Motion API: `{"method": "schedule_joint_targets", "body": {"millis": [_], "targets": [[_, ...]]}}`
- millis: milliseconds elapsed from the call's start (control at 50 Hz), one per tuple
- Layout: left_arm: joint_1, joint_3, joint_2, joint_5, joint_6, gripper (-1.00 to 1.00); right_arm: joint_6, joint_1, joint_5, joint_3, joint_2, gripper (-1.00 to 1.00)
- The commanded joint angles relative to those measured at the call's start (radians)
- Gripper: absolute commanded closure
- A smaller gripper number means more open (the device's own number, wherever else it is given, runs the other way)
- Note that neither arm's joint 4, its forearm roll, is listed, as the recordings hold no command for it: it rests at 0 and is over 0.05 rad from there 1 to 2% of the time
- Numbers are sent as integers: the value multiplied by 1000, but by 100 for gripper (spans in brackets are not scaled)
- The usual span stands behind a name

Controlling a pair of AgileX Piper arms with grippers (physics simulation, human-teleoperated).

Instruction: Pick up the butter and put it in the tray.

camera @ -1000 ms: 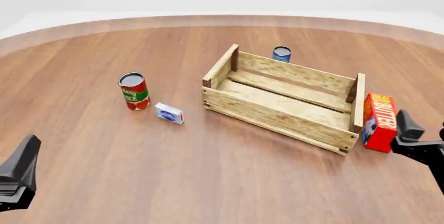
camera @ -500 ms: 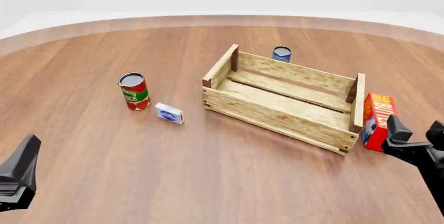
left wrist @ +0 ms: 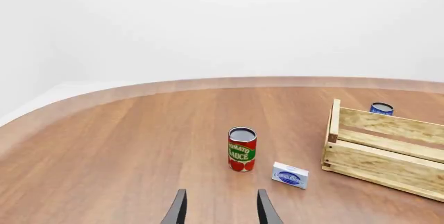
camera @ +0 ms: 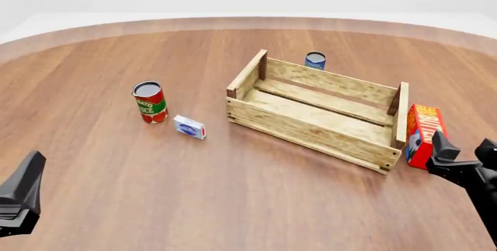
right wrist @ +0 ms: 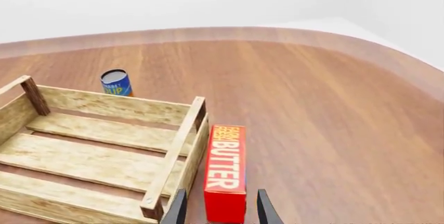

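Note:
The butter [camera: 423,130] is a red-orange carton standing on edge on the table, just outside the right end of the tray [camera: 311,133], a big crate of light wooden slats with nothing in it. My right gripper [camera: 464,151] is open just on the near side of the butter. In the right wrist view its fingertips [right wrist: 176,209] stand on either side of the butter's [right wrist: 225,174] near end, beside the tray's end wall [right wrist: 177,154]. Whether they touch it I cannot tell. My left gripper [camera: 27,176] hangs open at the near left, far from both, and its wrist view shows nothing between the fingers [left wrist: 178,211].
A tomato sauce can [camera: 150,102] and a small white-and-blue box [camera: 190,127] stand left of the tray. A blue can [camera: 315,60] stands behind the tray's far wall. The round wooden table's edge [camera: 248,21] curves along the back.
My right gripper has shifted left and slightly down, closing in on the butter's near end, with its second finger now in view. The butter, tray and left arm have not moved.

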Motion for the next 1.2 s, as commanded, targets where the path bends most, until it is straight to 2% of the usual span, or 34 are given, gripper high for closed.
{"method": "schedule_joint_targets", "body": {"millis": [20,1200], "targets": [[0,0,0,0,0,-100,3,-6,-3,0,15,-100],[0,0,0,0,0,-100,25,-7,-3,-122,206,-100]]}}
